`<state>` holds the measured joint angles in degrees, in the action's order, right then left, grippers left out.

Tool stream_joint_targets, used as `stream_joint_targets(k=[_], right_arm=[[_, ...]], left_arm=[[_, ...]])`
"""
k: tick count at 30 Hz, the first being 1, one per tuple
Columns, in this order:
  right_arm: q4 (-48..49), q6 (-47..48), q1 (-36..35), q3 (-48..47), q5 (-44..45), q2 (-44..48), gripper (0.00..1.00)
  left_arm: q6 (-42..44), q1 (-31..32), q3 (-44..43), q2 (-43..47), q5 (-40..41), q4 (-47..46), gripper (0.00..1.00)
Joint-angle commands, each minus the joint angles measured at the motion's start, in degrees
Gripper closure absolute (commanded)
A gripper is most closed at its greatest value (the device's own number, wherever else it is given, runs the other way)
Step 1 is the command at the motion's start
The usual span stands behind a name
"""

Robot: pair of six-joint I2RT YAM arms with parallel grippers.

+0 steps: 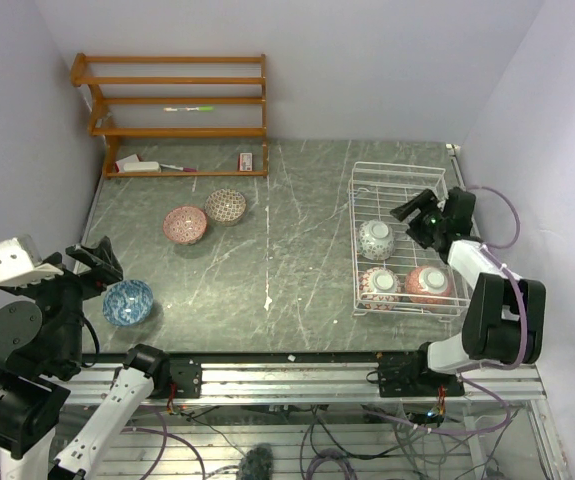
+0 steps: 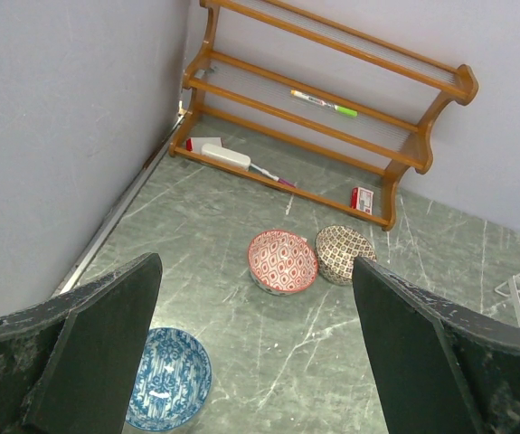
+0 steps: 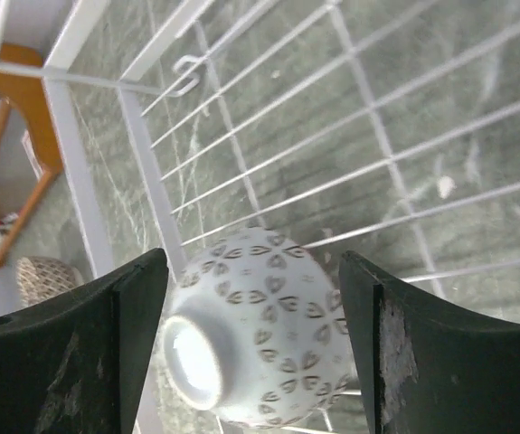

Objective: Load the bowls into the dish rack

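Loading looked approx. half done: three bowls sat in the dish rack [image 1: 399,164] on the R side of the desk [image 1: 297,240], and three lay out on the L side.

The right end effector [image 1: 417,210] hung over the rack's middle w/ its jaws spread wide. They stood either side of a grey-patterned bowl [image 3: 260,334] that was turned so its foot ring showed. There was a gap on both sides, so it gripped nothing. Two more bowls, one of them a red bowl [image 1: 429,283], filled the near row.

The left end effector [image 1: 95,262] was also wide open and empty. It hovered above and just beside the blue bowl [image 2: 169,380], near the desk's L edge. The pink bowl [image 2: 282,260] and brown bowl [image 2: 345,253] sat further back, touching or nearly so, in front of the wooden shelf [image 2: 332,136].

Step in hand, prob.: the R arm drawing back after letting go of the grey-patterned bowl in the rack while the L arm stayed still.

Next move likely calls for dropping the L jaws over the blue bowl's rim, one inside and one outside, and closing. The rack was well apart from it, so a hand-off or a mid-desk set-down for the R arm may be needed. The rack's far row showed free space.
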<state>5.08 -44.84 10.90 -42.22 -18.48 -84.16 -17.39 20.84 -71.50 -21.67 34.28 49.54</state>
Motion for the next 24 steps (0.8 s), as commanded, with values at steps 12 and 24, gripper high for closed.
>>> stream_joint_targets(k=[12,24], right_arm=[[-19.6,19.0,-18.5,-20.3,24.9,-7.6,0.22],[-23.5,22.8,-21.0,-20.0,30.5,-8.0,0.24]], left_arm=[[-0.7,0.6,-0.7,1.2,0.2,-0.8,0.03],[-0.5,0.6,-0.1,1.6,0.5,-0.6,0.02]])
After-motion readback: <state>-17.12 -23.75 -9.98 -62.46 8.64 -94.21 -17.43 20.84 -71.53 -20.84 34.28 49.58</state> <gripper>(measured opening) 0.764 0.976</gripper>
